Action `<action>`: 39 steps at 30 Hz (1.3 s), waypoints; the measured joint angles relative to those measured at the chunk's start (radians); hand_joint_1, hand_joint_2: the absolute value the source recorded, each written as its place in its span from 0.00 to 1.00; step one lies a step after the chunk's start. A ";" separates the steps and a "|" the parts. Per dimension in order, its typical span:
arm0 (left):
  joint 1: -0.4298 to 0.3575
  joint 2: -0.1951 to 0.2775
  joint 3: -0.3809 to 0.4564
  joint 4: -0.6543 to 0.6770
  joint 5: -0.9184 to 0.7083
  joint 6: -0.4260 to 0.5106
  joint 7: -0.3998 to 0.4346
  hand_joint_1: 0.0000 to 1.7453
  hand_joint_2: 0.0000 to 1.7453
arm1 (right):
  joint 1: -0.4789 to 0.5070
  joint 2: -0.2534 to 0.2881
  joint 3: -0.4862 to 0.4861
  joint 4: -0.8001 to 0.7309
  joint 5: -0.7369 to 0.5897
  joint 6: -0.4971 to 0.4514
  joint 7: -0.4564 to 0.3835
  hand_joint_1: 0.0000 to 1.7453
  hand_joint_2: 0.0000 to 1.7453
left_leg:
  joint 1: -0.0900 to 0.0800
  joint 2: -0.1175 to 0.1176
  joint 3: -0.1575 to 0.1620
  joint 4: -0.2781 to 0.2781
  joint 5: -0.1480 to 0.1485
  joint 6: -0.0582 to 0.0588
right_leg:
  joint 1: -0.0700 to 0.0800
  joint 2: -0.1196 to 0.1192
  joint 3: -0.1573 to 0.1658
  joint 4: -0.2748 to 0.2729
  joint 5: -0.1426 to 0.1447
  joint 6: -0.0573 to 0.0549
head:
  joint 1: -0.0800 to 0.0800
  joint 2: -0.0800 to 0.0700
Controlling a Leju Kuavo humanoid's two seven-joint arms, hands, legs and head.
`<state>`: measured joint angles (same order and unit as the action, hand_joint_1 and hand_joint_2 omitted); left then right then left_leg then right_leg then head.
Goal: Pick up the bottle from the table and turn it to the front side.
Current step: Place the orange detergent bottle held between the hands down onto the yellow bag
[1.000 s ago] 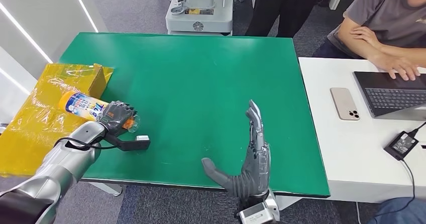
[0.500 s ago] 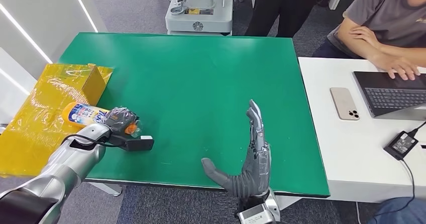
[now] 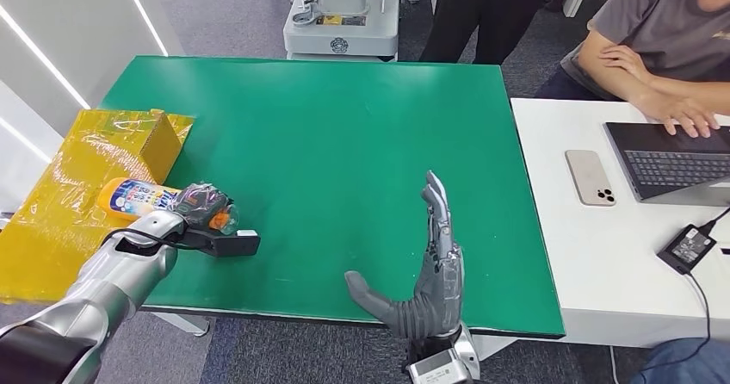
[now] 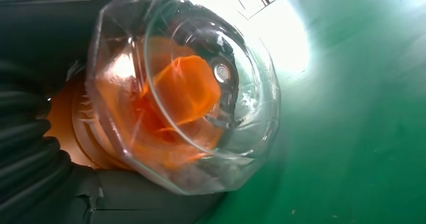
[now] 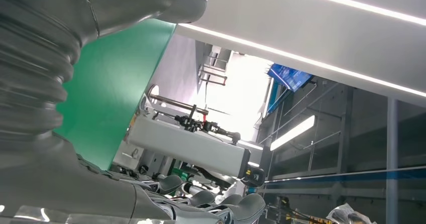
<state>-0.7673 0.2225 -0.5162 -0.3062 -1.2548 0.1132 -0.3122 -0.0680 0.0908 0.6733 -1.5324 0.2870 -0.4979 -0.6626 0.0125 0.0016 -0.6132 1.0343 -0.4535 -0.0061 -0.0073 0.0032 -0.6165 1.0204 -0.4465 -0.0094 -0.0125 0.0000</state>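
Left robot hand (image 3: 202, 207) grips the detergent bottle (image 3: 138, 196) near its clear cap (image 4: 201, 103), set down on the tabletop (image 3: 344, 143); we judge pickup done, turning done too. Right robot hand (image 3: 430, 272) open.

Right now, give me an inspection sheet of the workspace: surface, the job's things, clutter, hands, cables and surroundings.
Surface: green table, bare across its middle.
Job's things: bottle with a yellow body and blue-and-white label, lying on its side at the table's left edge, its clear cap over an orange top.
Clutter: yellow wrapped box at the left, partly under the bottle.
Hands: left hand grips the bottle near the cap; right hand holds nothing, fingers straight, at the near edge.
Cables: black cable from a power adapter on the white desk.
Surroundings: phone, laptop, a seated person, a grey machine behind.
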 joint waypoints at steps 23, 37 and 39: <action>-0.015 0.013 0.004 0.003 0.004 -0.028 0.035 0.00 1.00 | -0.014 0.000 0.000 0.000 -0.013 0.015 0.000 0.00 1.00 | 0.000 0.000 0.003 0.000 0.000 0.000 | 0.000 0.000 0.002 0.000 0.000 0.000 | 0.000 0.000; -0.042 0.060 0.005 0.004 -0.037 -0.028 0.036 0.00 1.00 | -0.011 0.000 0.000 0.000 -0.026 -0.008 -0.013 0.00 1.00 | 0.000 0.000 0.002 0.000 0.001 -0.001 | 0.000 0.000 0.001 0.000 0.000 0.000 | 0.000 0.000; -0.043 0.063 0.005 0.004 -0.038 -0.029 0.036 0.00 1.00 | -0.011 0.000 0.000 0.000 -0.026 -0.009 -0.014 0.00 1.00 | 0.000 0.000 0.002 0.000 0.001 -0.001 | 0.000 0.000 0.001 0.000 0.000 0.000 | 0.000 0.000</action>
<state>-0.8103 0.2855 -0.5112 -0.3021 -1.2929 0.0846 -0.2762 -0.0786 0.0908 0.6733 -1.5320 0.2609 -0.5071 -0.6764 0.0126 0.0016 -0.6112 1.0340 -0.4528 -0.0070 -0.0071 0.0035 -0.6151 1.0206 -0.4465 -0.0095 -0.0124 0.0000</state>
